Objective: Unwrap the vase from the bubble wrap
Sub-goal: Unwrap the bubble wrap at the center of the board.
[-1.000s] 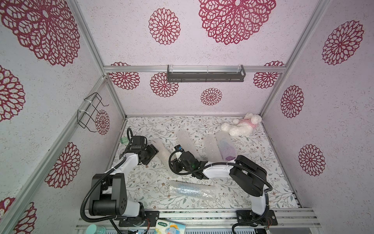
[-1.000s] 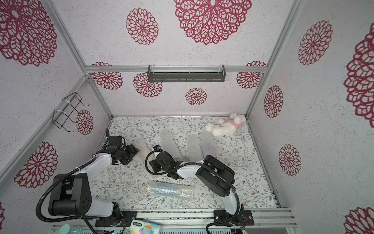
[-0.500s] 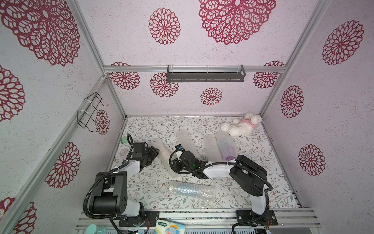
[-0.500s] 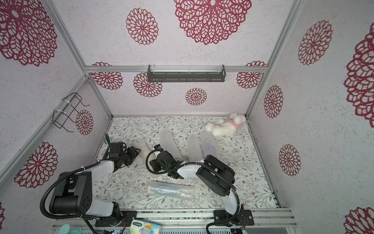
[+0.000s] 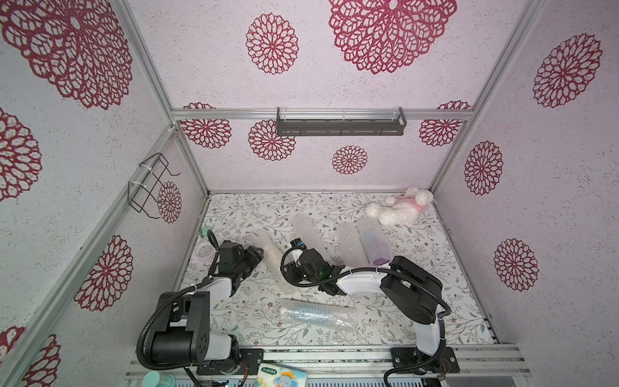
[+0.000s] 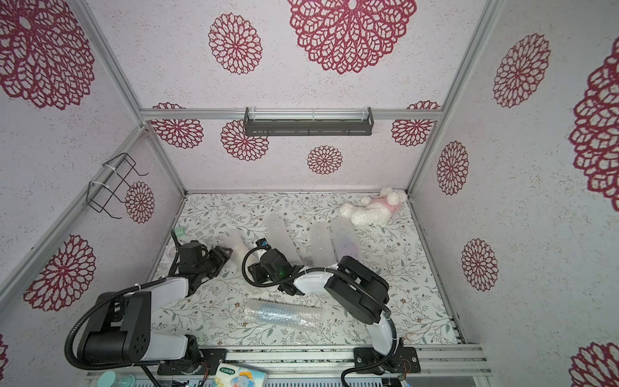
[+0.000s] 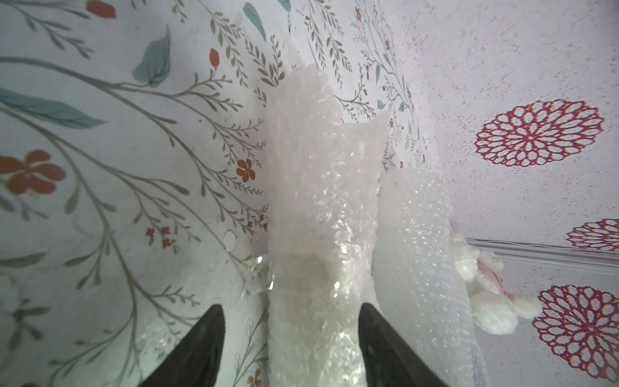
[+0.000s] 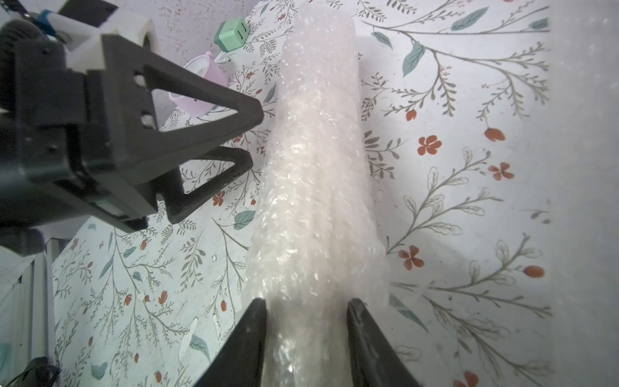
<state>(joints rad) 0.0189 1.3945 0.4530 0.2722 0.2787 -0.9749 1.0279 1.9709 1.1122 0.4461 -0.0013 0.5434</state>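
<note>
A long whitish bundle of bubble wrap (image 5: 270,249) (image 6: 239,249) lies on the floral table between my two arms. The vase is hidden; nothing of it shows through the wrap. My right gripper (image 5: 287,272) (image 8: 306,306) is shut on the near end of the bundle (image 8: 315,167), both fingers pressed against it. My left gripper (image 5: 259,254) (image 7: 291,311) is open and points at the bundle (image 7: 321,217) further along. Both fingers stand just short of the wrap, with table showing in the gap. The right wrist view shows the left gripper (image 8: 256,135) at the bundle's side.
More bubble-wrap rolls lie behind my right arm (image 5: 304,231) (image 5: 350,248), one with a purple tint (image 5: 375,244). A clearer roll (image 5: 315,313) lies near the front edge. A white plush toy (image 5: 402,209) sits at the back right. A pink cup (image 8: 201,87) and a green cube (image 8: 232,33) are by the left wall.
My left gripper has stayed beside the bundle, and its jaws have narrowed somewhat. The right arm and the bundle have stayed put.
</note>
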